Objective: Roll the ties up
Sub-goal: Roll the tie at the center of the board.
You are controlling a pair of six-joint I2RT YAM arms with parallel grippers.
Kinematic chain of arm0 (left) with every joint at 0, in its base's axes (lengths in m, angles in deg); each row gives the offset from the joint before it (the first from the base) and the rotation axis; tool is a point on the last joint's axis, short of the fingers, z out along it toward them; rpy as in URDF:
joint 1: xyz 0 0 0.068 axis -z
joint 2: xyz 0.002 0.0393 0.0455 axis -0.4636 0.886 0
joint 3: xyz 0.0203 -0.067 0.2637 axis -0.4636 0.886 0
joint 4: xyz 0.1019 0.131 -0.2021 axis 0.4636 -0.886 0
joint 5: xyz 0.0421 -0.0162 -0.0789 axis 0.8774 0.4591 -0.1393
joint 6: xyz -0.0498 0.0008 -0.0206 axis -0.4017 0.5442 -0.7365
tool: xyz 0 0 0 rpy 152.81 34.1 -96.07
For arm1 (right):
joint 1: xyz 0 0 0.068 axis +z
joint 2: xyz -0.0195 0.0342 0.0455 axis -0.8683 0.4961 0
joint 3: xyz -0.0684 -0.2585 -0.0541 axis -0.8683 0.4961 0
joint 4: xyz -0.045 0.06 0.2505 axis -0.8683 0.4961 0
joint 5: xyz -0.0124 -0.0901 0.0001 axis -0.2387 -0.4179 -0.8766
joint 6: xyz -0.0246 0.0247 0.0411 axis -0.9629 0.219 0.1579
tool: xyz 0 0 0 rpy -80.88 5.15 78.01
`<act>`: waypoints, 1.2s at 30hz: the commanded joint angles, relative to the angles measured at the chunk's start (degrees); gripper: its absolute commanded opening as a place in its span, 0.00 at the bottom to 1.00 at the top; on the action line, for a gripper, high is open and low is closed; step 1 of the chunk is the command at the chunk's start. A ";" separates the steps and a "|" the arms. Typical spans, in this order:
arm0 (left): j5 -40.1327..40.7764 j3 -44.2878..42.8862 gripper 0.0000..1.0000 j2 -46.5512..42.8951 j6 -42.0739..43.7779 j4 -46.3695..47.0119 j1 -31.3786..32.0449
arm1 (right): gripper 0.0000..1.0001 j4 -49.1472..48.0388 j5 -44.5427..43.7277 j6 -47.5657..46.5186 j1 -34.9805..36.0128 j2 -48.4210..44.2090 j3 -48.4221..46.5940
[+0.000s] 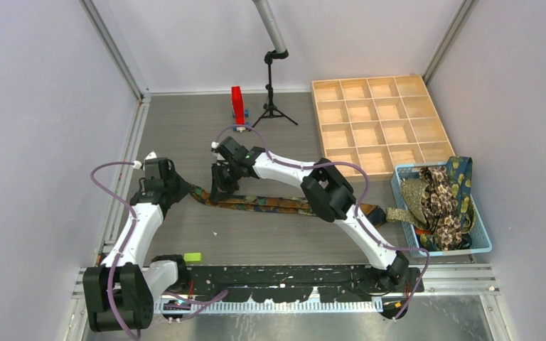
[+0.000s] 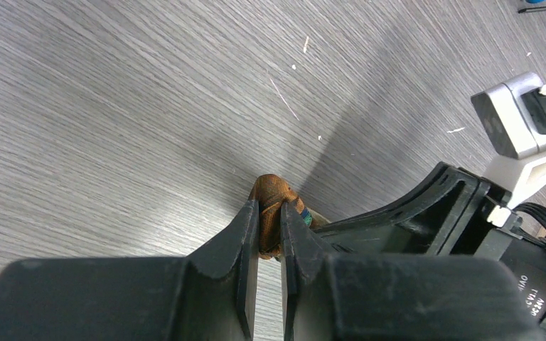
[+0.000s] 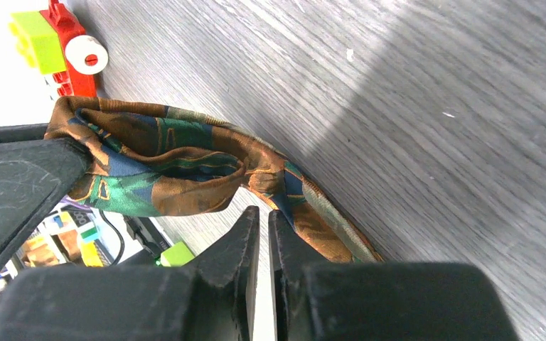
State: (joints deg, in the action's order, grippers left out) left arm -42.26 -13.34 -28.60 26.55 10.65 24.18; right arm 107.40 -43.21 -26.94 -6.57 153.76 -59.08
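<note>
Grey wood-grain table [image 1: 185, 128]: orange-teal patterned tie [image 1: 270, 204] stretched across the middle under the right arm, left gripper [image 2: 269, 213] clamped on its folded left end, right gripper [image 3: 263, 217] beside it with jaws almost together on nothing; blue basket [image 1: 485, 245] holding more ties [image 1: 437, 202] at its other end, wooden compartment tray [image 1: 377, 114] behind.

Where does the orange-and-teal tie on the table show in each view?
Top external: tie stretched left to right, mid-frame.
Left wrist: tie end at centre, pinched in the left gripper.
Right wrist: tie looped at left-centre.
Shared landmark: grey woodgrain table.
</note>
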 commanded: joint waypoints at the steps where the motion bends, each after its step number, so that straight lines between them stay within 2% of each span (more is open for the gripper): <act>1: 1.72 -0.71 0.08 0.62 1.15 2.24 0.19 | 0.15 -1.38 1.67 0.43 -0.10 -6.15 -0.18; 18: 1.64 -0.91 0.08 1.18 1.07 2.43 0.16 | 0.14 -4.06 4.13 5.58 -0.17 0.99 -7.21; 36: 1.22 -2.80 0.07 2.99 1.32 2.95 0.19 | 0.14 -5.57 4.62 6.87 -0.14 4.16 -8.27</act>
State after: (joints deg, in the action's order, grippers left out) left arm -41.50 -13.39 -26.00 26.61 11.05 24.18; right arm 103.62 -39.87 -20.84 -6.76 157.41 -64.63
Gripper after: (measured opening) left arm 0.150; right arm 0.139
